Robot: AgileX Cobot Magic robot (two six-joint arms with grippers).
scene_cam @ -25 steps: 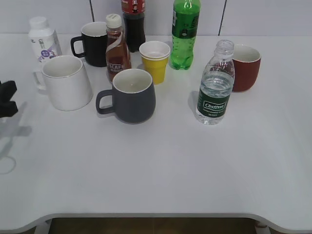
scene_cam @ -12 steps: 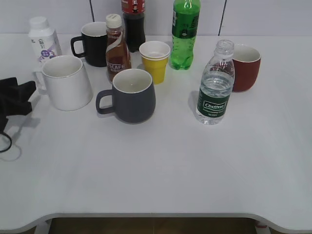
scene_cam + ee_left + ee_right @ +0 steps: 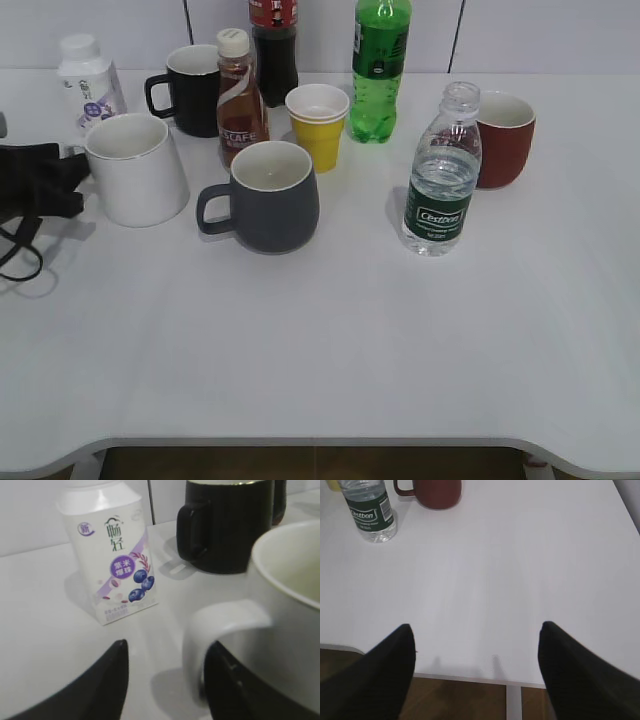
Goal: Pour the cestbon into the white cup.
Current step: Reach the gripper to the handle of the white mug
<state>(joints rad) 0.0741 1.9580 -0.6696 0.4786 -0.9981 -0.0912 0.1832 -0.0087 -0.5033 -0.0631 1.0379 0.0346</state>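
- White table (image 3: 330,350) carried everything, with a pale wall behind the back row.
- Cestbon (image 3: 441,172) stood upright and uncapped on the right half, partly filled with water, touched by nothing. Right wrist view caught it at the top-left corner (image 3: 368,509).
- Red mug (image 3: 505,138) sat just behind and to the right of the cestbon; also seen in the right wrist view (image 3: 432,491).
- White cup (image 3: 136,168) stood upright on the left side, well apart from the cestbon, handle pointing left. Left wrist view showed its rim and handle close up (image 3: 260,635).
- Left gripper (image 3: 60,183) was at the cup's handle, jaws apart. In the left wrist view (image 3: 165,680) one finger lay to the left of the handle and the other beneath it, against the cup wall; contact could not be judged.
- Right gripper (image 3: 475,675) hung over the table's near edge, fingers spread wide and holding nothing; it did not appear in the exterior view.
- Grey mug (image 3: 268,196) stood between cup and cestbon, handle left.
- Behind it: coffee bottle (image 3: 240,100), yellow cup (image 3: 318,124), black mug (image 3: 190,90), dark soda bottle (image 3: 273,45), green bottle (image 3: 379,70).
- Yogurt bottle (image 3: 88,82) stood at far left, behind the white cup; left wrist view showed its blueberry label (image 3: 112,560).
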